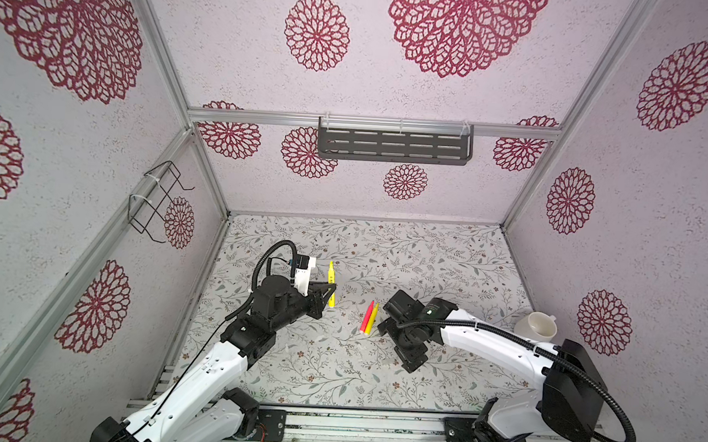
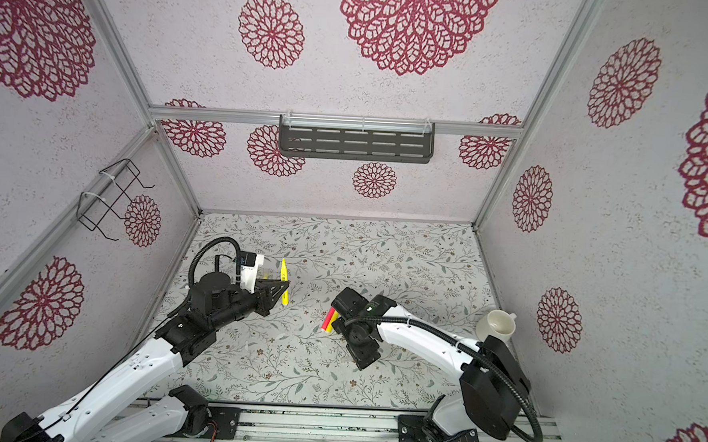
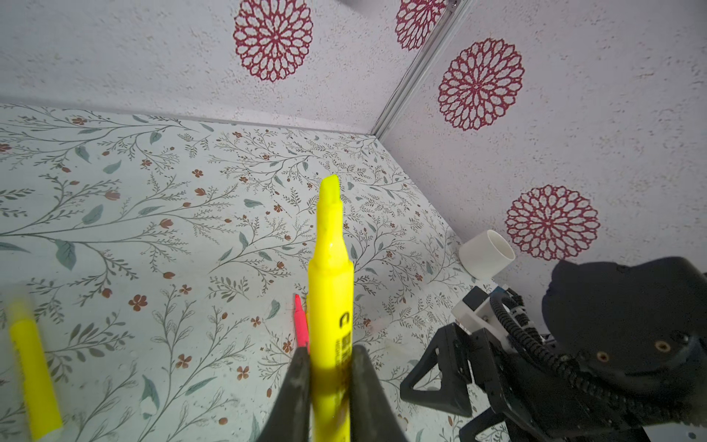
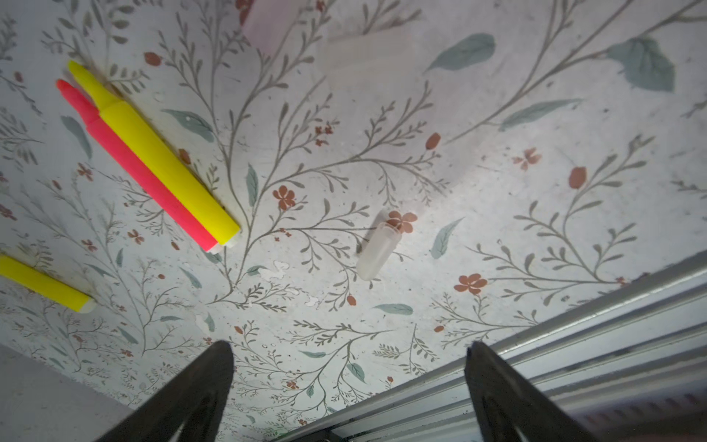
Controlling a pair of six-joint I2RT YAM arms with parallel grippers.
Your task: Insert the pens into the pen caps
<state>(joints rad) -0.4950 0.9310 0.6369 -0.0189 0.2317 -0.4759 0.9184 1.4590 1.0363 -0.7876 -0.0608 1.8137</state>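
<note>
My left gripper (image 3: 331,350) is shut on a yellow pen (image 3: 329,268), tip pointing away from the wrist, held above the left of the table (image 1: 332,277). Another yellow pen (image 4: 46,285) lies on the table near it. A red pen (image 4: 134,160) and a yellow pen (image 4: 160,153) lie side by side mid-table (image 1: 369,317). A clear pen cap (image 4: 377,250) lies alone on the table ahead of my right gripper (image 4: 350,348), which hovers open and holds nothing. Fainter clear caps show blurred farther off.
A white cup (image 1: 538,325) stands upright by the right wall. A metal rail (image 4: 574,344) runs along the table's front edge, close to my right gripper. A dark shelf (image 1: 394,143) hangs on the back wall and a wire rack (image 1: 157,203) on the left wall.
</note>
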